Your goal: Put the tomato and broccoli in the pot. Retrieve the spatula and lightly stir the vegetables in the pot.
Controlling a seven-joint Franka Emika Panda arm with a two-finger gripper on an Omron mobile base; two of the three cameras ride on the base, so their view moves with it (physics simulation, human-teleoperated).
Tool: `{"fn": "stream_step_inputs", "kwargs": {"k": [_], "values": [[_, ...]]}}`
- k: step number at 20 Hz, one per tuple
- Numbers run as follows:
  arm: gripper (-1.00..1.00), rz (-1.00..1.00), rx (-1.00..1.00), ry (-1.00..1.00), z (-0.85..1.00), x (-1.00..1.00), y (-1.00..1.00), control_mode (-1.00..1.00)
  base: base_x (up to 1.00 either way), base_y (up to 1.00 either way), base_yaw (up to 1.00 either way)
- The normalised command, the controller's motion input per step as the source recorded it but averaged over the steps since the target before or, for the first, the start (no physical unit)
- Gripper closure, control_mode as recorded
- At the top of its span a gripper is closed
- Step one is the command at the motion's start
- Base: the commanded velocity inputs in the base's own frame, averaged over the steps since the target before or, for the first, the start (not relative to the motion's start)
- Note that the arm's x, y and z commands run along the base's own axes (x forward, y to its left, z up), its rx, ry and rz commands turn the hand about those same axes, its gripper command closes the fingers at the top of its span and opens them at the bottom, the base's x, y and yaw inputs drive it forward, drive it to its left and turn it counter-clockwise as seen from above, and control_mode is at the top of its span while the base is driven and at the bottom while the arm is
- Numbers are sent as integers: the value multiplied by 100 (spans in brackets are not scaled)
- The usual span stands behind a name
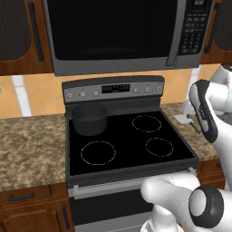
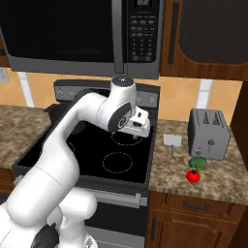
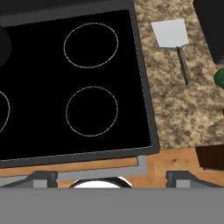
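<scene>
The dark pot [image 1: 90, 118] stands on the stove's back-left burner; its rim edge shows as pot [image 3: 3, 43] in the hand view. On the granite counter right of the stove, the green broccoli [image 2: 197, 162] sits just behind the red tomato [image 2: 193, 177], both in front of the toaster. The spatula [image 2: 171, 141] lies flat between stove and toaster, its white blade and thin handle seen as spatula [image 3: 171, 35]. Only slivers of broccoli [image 3: 220, 76] and tomato [image 3: 222, 112] show at the hand view's right edge. My gripper [image 2: 134, 132] hangs open over the stove's right burners, gripper [image 3: 111, 178] holding nothing.
A silver toaster [image 2: 209, 133] stands at the back of the right counter. The black glass stove top [image 1: 127, 145] has ring-marked burners. A microwave [image 1: 122, 31] hangs above the stove, with wooden cabinets on both sides.
</scene>
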Motion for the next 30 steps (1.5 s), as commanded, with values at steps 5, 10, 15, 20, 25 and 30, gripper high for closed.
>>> {"fn": "stream_step_inputs", "kwargs": {"k": [5,10,15,20,25,30], "values": [[-100,-14,0,0,-31,0,-100,-100,0,0,0],[-100,-15,0,1,-38,0,-100,-100,0,0,0],[-100,-10,0,2,-33,0,-99,-100,0,0,0],[-100,-6,0,3,-35,0,-77,-100,0,0,0],[-100,0,0,8,-29,3,-38,-100,0,0,0],[-100,0,0,11,-35,17,-18,-100,0,0,0]]}}
